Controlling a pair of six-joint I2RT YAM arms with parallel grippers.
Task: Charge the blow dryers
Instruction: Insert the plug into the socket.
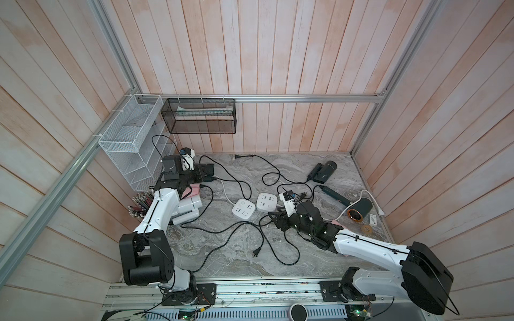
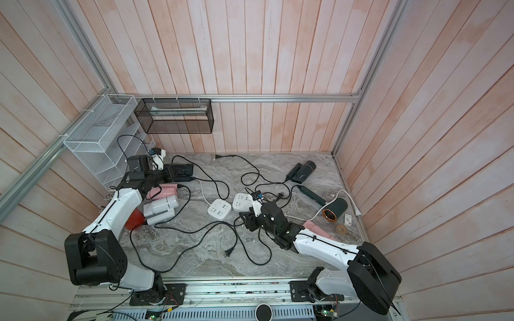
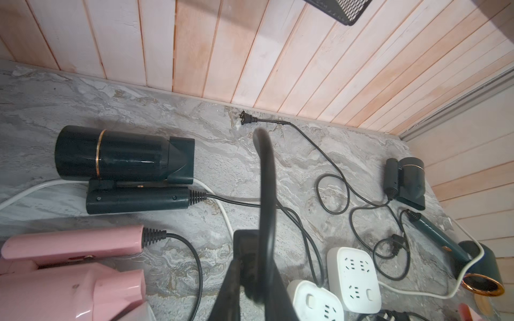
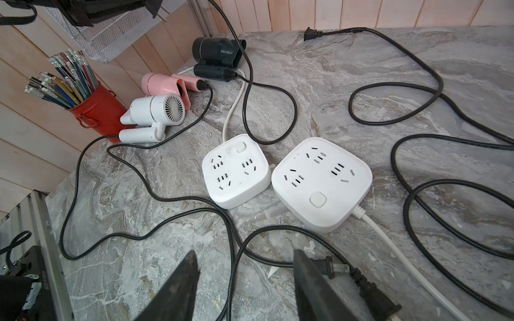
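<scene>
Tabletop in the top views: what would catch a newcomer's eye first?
A tangle of black cords sprawls across the middle of the marble tabletop, around two white power strips lying side by side with every socket empty. At the left side, the left gripper is shut on one black cord, beside a cluster of blow dryers.

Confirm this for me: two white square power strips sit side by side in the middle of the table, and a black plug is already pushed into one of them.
One thing is wrong: no plug is in either of them. The two white square power strips do sit side by side in the middle of the table, but the right wrist view shows every socket on both empty.
</scene>
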